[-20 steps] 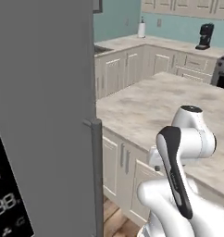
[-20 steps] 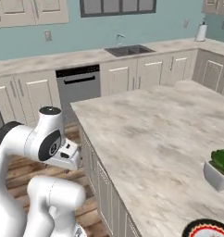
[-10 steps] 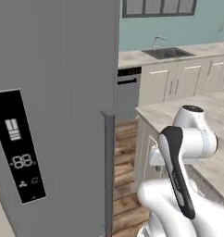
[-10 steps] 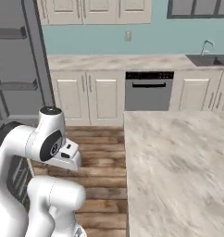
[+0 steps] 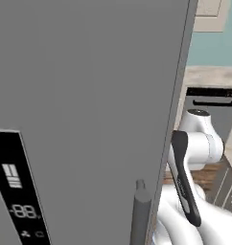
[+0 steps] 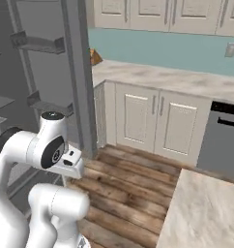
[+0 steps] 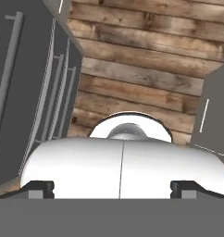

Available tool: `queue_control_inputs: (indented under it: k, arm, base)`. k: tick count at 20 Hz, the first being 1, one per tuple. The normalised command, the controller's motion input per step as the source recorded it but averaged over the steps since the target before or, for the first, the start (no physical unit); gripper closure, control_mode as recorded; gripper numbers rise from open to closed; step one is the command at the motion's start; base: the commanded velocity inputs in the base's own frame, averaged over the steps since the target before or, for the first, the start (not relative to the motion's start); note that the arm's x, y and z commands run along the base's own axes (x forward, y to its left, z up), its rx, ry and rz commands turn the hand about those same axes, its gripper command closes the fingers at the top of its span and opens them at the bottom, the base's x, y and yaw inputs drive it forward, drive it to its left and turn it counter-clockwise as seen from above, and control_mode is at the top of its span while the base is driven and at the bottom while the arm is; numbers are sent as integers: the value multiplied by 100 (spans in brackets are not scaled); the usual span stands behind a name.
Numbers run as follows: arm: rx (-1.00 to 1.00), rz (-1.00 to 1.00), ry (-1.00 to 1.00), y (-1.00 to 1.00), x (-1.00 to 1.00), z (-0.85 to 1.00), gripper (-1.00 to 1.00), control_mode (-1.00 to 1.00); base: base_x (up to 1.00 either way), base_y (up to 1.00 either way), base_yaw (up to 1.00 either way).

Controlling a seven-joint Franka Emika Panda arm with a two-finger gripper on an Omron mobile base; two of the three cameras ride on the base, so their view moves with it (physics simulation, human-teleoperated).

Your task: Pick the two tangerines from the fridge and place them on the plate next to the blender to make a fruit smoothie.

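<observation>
The gripper (image 7: 119,187) points down at the wooden floor (image 7: 146,55), its two tips far apart at the bottom corners of the hand view, fully open with nothing between them. The fridge (image 5: 89,95) stands close in front: in the left base view its grey door with a dark display panel (image 5: 17,191) and bar handle (image 5: 139,213) is near the camera, while the right base view shows the fridge's open interior with grey shelves (image 6: 39,43). I cannot make out any tangerines on them.
</observation>
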Motion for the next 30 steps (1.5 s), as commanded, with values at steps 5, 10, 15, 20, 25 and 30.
queue_control_inputs:
  k: [5, 10, 15, 20, 25, 30]
  arm:
    - [0, 0, 0, 0, 0, 0, -100, 100]
    - [0, 0, 0, 0, 0, 0, -100, 100]
    - [0, 0, 0, 0, 0, 0, -100, 100]
    - [0, 0, 0, 0, 0, 0, -100, 100]
    - [0, 0, 0, 0, 0, 0, -100, 100]
    - [0, 0, 0, 0, 0, 0, -100, 100]
  base:
    - [48, 0, 70]
    - [49, 4, 74]
    - [60, 5, 73]
    - [90, -7, 68]
    - [43, 9, 70]
    - [88, 0, 53]
